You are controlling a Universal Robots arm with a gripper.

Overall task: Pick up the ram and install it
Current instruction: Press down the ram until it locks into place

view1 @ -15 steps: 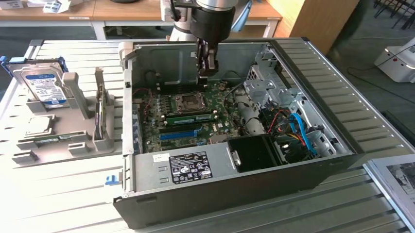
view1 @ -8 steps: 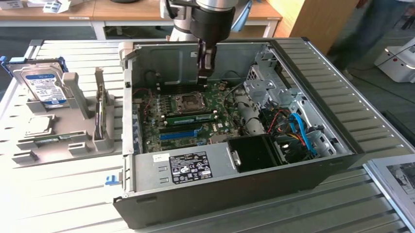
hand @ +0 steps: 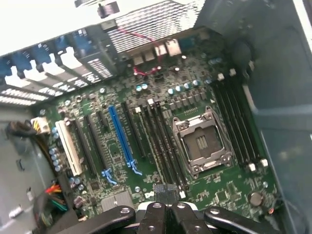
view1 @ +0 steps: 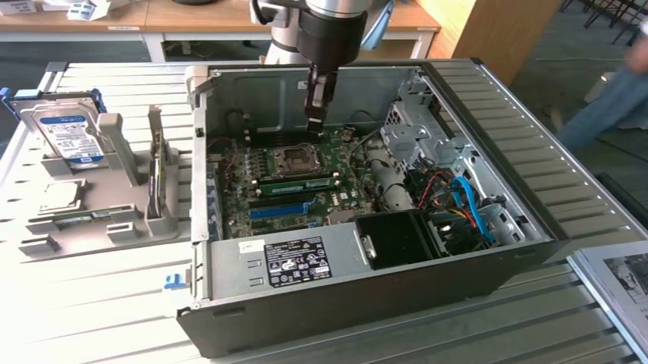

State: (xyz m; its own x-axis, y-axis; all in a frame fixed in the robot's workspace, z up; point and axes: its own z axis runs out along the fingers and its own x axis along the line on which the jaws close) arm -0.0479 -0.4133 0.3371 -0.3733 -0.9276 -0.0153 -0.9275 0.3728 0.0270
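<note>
Hanging inside the open computer case (view1: 526, 227), the gripper (view1: 317, 114) has its fingers together with nothing between them, just above the motherboard (view1: 294, 189) near the CPU socket (view1: 297, 158). The ram (view1: 296, 184) lies seated in a slot just past the socket — toward the blue slot (view1: 278, 210). Case walls ring the board; cables (view1: 460, 201) crowd the exterior view's right.

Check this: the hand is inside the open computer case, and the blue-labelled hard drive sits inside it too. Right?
No. The hard drive stands in the gray rack outside the computer case, on the exterior view's left; the hand is inside.
</note>
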